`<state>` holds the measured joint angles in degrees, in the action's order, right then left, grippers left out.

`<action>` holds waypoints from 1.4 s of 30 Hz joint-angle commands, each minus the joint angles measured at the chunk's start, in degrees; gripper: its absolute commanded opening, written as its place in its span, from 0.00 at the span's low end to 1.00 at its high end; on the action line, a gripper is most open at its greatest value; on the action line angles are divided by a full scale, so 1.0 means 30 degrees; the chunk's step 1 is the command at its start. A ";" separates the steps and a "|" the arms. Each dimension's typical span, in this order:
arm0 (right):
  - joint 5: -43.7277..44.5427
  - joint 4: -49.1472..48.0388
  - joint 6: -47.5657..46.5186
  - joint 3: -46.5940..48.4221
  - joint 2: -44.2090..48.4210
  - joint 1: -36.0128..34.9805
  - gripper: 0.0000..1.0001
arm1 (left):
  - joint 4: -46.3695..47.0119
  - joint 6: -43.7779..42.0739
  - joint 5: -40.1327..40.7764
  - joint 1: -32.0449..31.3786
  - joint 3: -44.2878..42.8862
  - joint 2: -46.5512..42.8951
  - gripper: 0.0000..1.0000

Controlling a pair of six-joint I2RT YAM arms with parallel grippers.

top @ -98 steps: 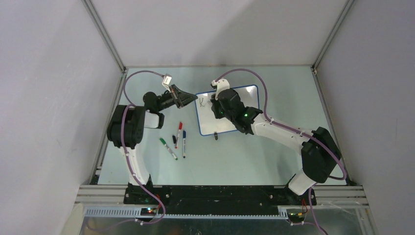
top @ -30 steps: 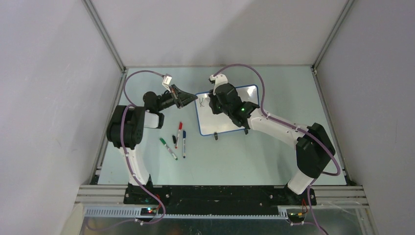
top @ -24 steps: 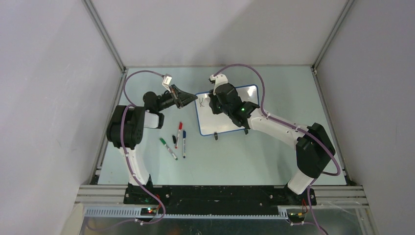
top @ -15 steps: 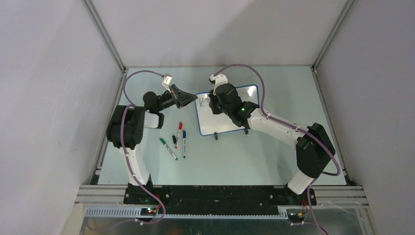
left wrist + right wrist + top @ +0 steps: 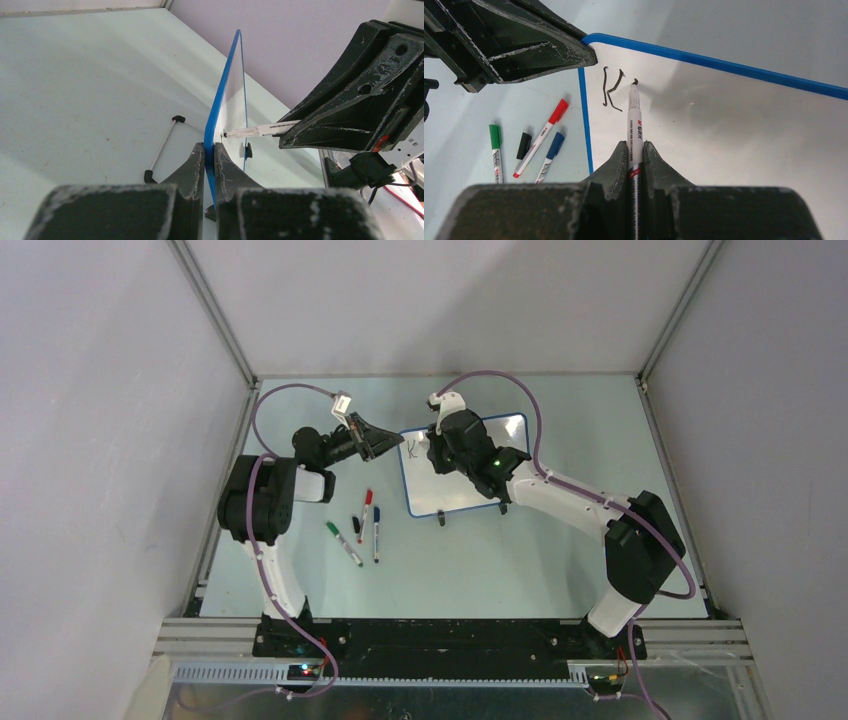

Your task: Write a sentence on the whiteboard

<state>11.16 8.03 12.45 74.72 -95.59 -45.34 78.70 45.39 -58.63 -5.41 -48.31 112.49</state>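
A pale green table (image 5: pixel 560 560) holds the whiteboard (image 5: pixel 440 495), white with a thin blue rim, propped at a tilt near the middle. The left gripper (image 5: pixel 210 155) pinches the board's left edge, one finger on each face of the rim. The right gripper (image 5: pixel 635 150) is clamped tight on a white marker (image 5: pixel 634 120), whose tip touches the board's upper left area. A red marker (image 5: pixel 366 510), a blue marker (image 5: pixel 376 535), a green marker (image 5: pixel 343 543) and a black cap (image 5: pixel 356 524) lie on the table left of the board. The sentence (image 5: pixel 611 92) is only a black letter K, just left of the marker tip.
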 commanded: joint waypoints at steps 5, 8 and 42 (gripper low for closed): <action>0.0139 -0.0182 0.0056 0.0252 0.1295 -0.0009 0.00 | 0.0429 -0.1154 0.0077 -0.0070 0.0222 -0.0890 0.00; 0.0164 -0.0262 0.0074 -0.0024 0.1500 -0.0020 0.00 | 0.0432 -0.1154 0.0066 -0.0064 0.0239 -0.0909 0.00; -0.0346 -0.0686 0.0124 -0.0331 0.0399 0.0187 0.00 | 0.0400 -0.1184 0.0110 -0.0090 0.0243 -0.0933 0.00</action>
<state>10.66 8.23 12.45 73.52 -93.36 -45.23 78.70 45.39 -58.65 -5.45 -48.31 112.46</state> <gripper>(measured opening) 0.141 0.086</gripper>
